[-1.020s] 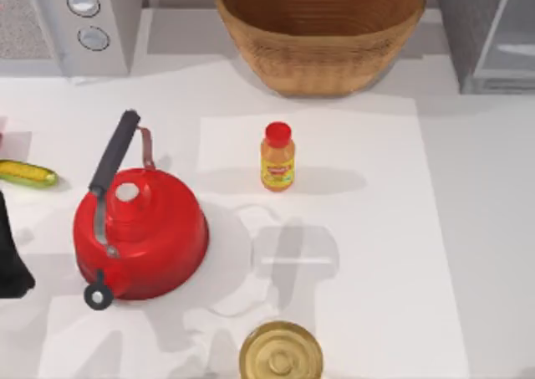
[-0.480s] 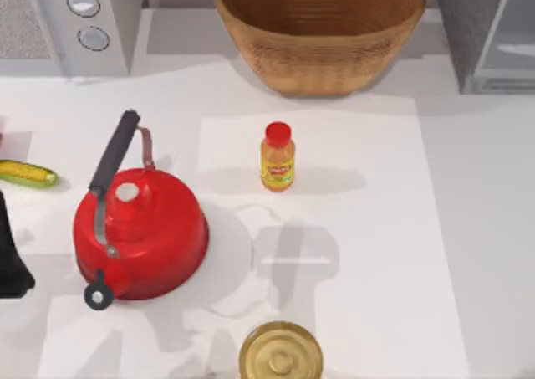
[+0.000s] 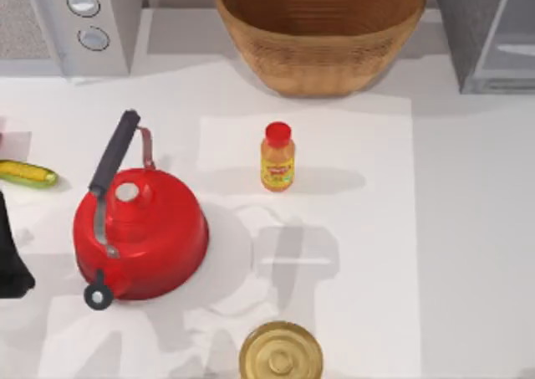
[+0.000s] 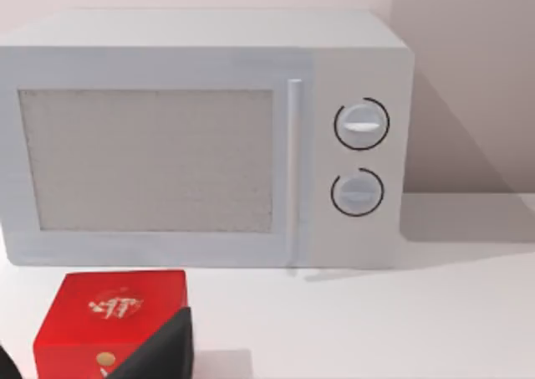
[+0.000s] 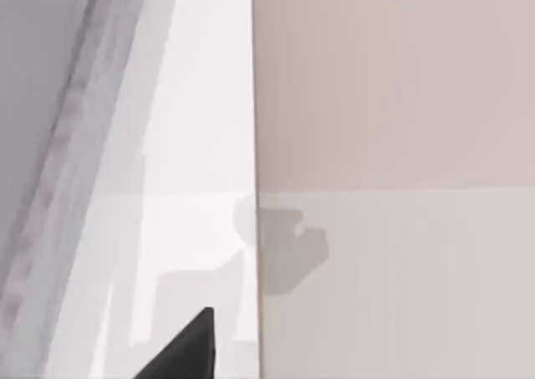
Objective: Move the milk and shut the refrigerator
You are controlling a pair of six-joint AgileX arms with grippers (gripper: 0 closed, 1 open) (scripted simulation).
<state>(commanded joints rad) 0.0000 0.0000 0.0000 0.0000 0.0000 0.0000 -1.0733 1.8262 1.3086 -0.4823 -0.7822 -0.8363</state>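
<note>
The milk is out of view. The refrigerator stands at the table's back right corner, grey and speckled, its pale interior showing. My left arm rests at the table's left edge. In the left wrist view my left gripper is open, with a red box just beyond its dark fingers. In the right wrist view, one dark finger of my right gripper shows low over a white surface, beside a grey speckled panel.
A red kettle sits left of centre. An orange juice bottle stands mid-table, and a gold-lidded can is at the front. A wicker basket is at the back, a microwave at the back left, and a corn cob at the left.
A grey shade has spread leftward over the right side of the table. The kettle, the bottle, the can and the left arm have not moved.
</note>
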